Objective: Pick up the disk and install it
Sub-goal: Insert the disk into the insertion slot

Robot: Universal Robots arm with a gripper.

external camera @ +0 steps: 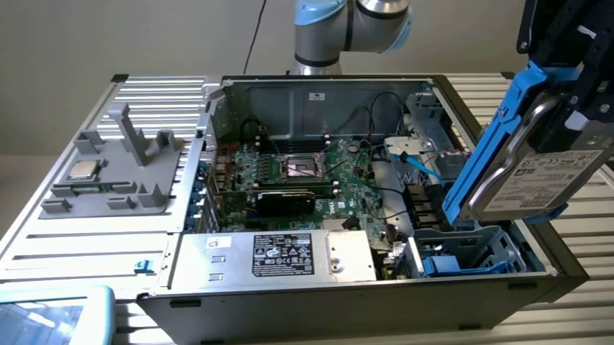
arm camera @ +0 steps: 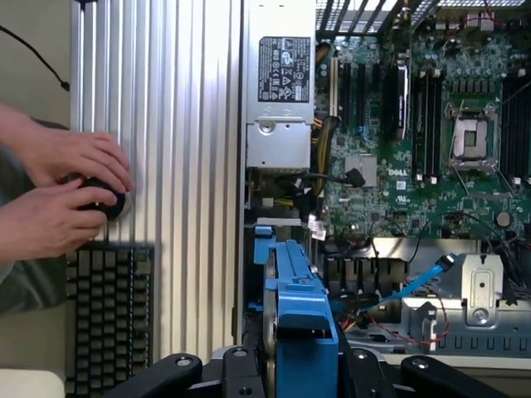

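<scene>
At the right edge of the exterior view, over the near-right corner of the open computer case [external camera: 317,97], the tool [external camera: 566,108] is clenched on the disk [external camera: 542,180].
- Disk is clear of the case, touching nothing below. It hangs on edge and tilted, white label facing the camera, blue frame [external camera: 484,144] toward the case interior.
- Grip sits on the upper part of the disk, which leaves the lower end free. I judge this suits lowering it end-first into a slot.
- Just below it is the drive bay [external camera: 479,244], a grey metal cage with blue plastic parts. The disk is near the bay but not yet in it, so installing is not done.
- In the wrist view the frame appears edge-on between the tool's black fingers [arm camera: 178,369], looking down into the case.

Around it:
- Motherboard [external camera: 307,176] fills the middle of the case, its processor socket empty.
- Silver power supply [external camera: 278,255] with a black label lies at the near edge.
- Grey fixture [external camera: 115,169] on the ribbed worktop [external camera: 57,241], at the exterior view's left, carries a small silver chip [external camera: 83,170].

In the way:
- A blue data cable [external camera: 422,162] and loose black wires run beside the bay and could snag.
- The case wall stands close on the bay's outer side.
- A person's hands [arm camera: 70,195] rest on the worktop by a keyboard [arm camera: 108,319], well apart from the disk.
</scene>
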